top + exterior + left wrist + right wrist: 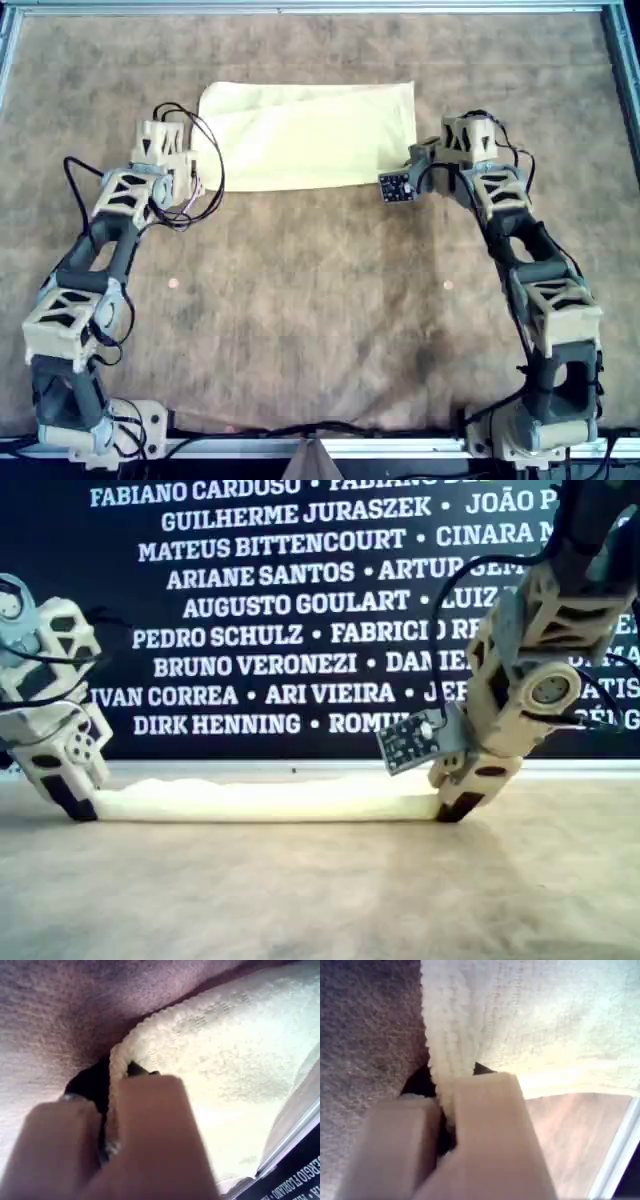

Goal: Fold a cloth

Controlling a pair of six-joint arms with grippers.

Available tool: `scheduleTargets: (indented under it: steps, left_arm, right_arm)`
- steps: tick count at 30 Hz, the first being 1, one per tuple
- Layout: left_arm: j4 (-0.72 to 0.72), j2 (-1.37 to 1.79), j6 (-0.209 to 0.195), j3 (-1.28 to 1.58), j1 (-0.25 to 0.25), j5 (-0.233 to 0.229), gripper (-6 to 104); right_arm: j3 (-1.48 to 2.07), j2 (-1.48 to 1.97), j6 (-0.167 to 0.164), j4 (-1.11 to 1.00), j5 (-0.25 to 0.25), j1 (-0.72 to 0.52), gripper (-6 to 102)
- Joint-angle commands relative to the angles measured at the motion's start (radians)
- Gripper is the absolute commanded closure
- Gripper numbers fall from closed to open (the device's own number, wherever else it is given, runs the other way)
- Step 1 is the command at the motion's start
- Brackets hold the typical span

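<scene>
The left gripper (107, 1125) pinches one edge of the folded pale yellow cloth (305, 135); the right gripper (447, 1115) clamps the opposite doubled edge, brown mat (320, 300) beneath.

Open mat (320, 300) runs between the two arms in the overhead view, wide and unobstructed from the cloth's (310, 135) near edge to the near rail (400, 447). A strip of bare mat also lies beyond the cloth's far edge. The left gripper (196, 160) occupies the cloth's left end in that view, clamped on the hem; loose black cables (205, 170) loop over that corner. The right gripper (415, 150) pinches the right end, with a small circuit board (395, 187) jutting toward the middle. Metal rails bound the mat.
</scene>
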Motion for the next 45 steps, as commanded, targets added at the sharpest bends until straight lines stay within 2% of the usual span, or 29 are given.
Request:
scheduleTargets:
  steps: [1, 5, 15, 25, 34, 45]
  left_arm:
    - [-0.018, 0.031, -0.003, -0.025, -0.014, 0.008, 99]
    - [-0.006, 0.032, 0.003, -0.023, -0.012, 0.008, 99]
    - [-0.003, 0.083, 0.005, 0.080, -0.003, 0.008, 99]
    - [-0.003, 0.449, 0.006, 0.402, -0.012, 0.008, 99]
    - [-0.003, 0.618, 0.006, 0.531, -0.014, 0.008, 99]
    - [-0.003, 0.666, 0.006, 0.591, -0.015, 0.008, 99]
  right_arm:
    - [-0.048, 0.061, 0.005, 0.025, -0.009, -0.011, 94]
    - [-0.046, 0.063, 0.005, 0.031, -0.011, -0.005, 94]
    - [-0.046, 0.169, -0.012, 0.242, -0.012, -0.014, 94]
    - [-0.046, 0.265, -0.012, 0.370, -0.012, 0.005, 94]
    - [-0.043, 0.333, -0.012, 0.486, -0.012, 0.005, 94]
    - [0.290, 0.600, -0.014, 0.503, -0.012, 0.006, 94]
